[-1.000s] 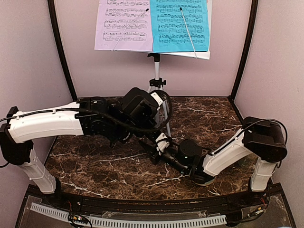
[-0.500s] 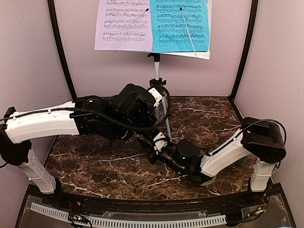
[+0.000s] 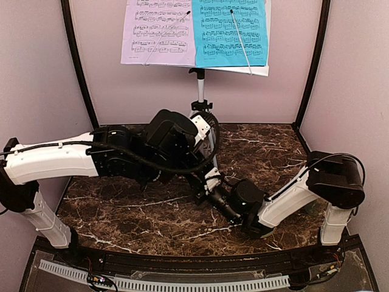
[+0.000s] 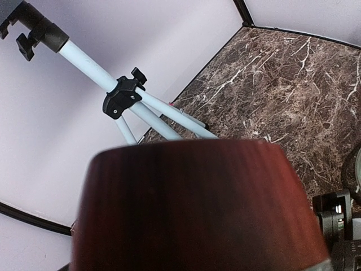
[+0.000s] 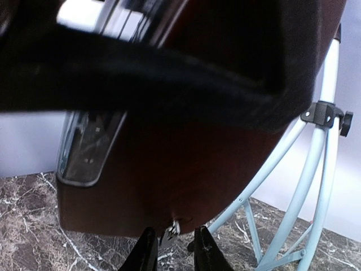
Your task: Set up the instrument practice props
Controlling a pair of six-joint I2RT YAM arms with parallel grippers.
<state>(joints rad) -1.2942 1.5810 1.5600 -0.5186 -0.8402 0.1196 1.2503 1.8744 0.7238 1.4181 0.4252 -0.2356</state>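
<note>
Your stand (image 3: 200, 91) is up at the back wall with the lavender page (image 3: 159, 30) and cyan page (image 3: 231, 30) side by side on its desk, so that part looks done. What is left, as I judge it, is the metronome (image 5: 169, 169), which is not yet on the table (image 3: 121, 213). Your left gripper (image 3: 203, 137) looks clamped wide across its body and holds it raised just in front of the tripod legs (image 4: 163, 121). Your right gripper (image 5: 175, 251) sits at the metronome's lower edge, fingers close together either side of a small metal tab (pinched or not, you cannot tell). Both arms crowd the centre and the legs stand just behind, so mind those. Bare marble lies open at the left front and toward the right back corner.
</note>
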